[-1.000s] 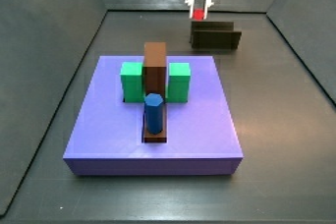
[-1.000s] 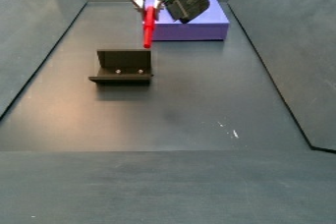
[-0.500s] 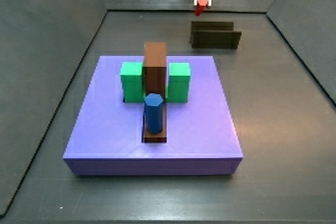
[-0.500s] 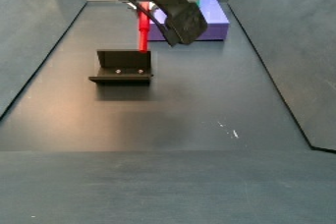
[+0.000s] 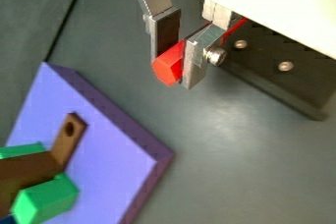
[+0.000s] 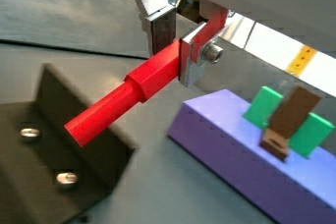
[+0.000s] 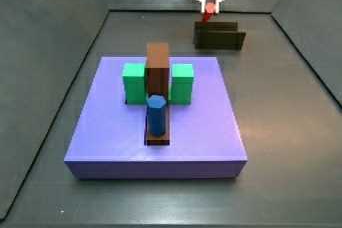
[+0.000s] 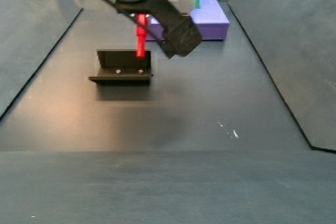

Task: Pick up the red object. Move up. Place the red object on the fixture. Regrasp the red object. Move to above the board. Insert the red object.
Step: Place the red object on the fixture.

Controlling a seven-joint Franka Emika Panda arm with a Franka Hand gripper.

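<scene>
Gripper (image 7: 209,8) had kept about the same height over the fixture (image 7: 219,38) since half a second earlier, jaws clamped on the red object (image 6: 126,100), peg hanging upright just above the fixture's back wall (image 8: 122,63), board (image 7: 160,122) with blue peg (image 7: 156,115) well apart.

A dark grey floor (image 7: 281,142) is seen between sloped walls. The purple board (image 7: 160,137) is laid at the centre of a side view, and the fixture (image 7: 219,38) (small, dark) is set behind it, upper right, beneath the gripper (image 7: 209,4).
</scene>
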